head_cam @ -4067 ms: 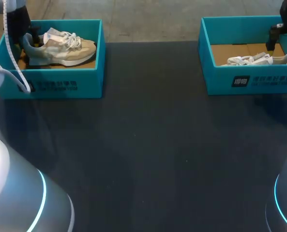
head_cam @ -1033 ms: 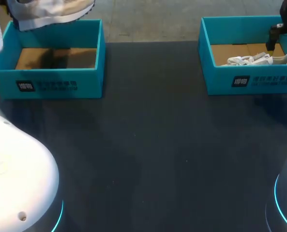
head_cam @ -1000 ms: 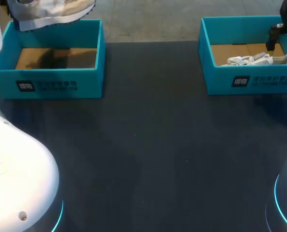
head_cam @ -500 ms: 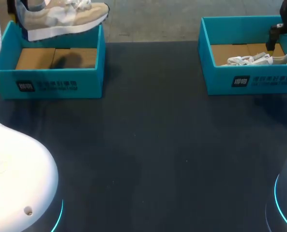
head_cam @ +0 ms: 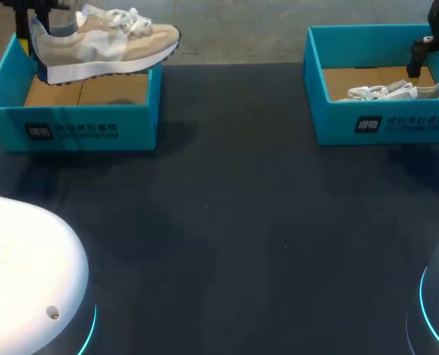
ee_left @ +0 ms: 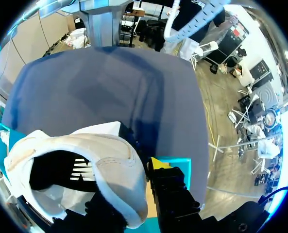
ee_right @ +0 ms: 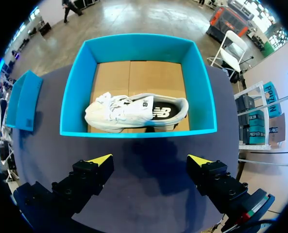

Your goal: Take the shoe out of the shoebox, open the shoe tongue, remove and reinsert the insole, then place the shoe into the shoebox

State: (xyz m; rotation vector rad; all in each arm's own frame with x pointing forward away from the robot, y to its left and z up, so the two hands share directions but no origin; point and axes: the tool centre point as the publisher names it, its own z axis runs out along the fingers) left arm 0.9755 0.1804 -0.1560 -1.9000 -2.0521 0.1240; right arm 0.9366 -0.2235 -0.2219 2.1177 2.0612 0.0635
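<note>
Our left gripper clamps the heel of the beige shoe, held level in the air over the left shoebox, toe pointing away from the fingers. Our right gripper has its fingers spread wide; ahead of it, a white shoe lies inside the right shoebox.

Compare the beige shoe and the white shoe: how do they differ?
The beige shoe is held upright by the left gripper above the left box; the white shoe sits upright inside the right box, untouched. The beige shoe is tan and white; the white shoe is nearly all white. Both are laced sneakers.
</note>
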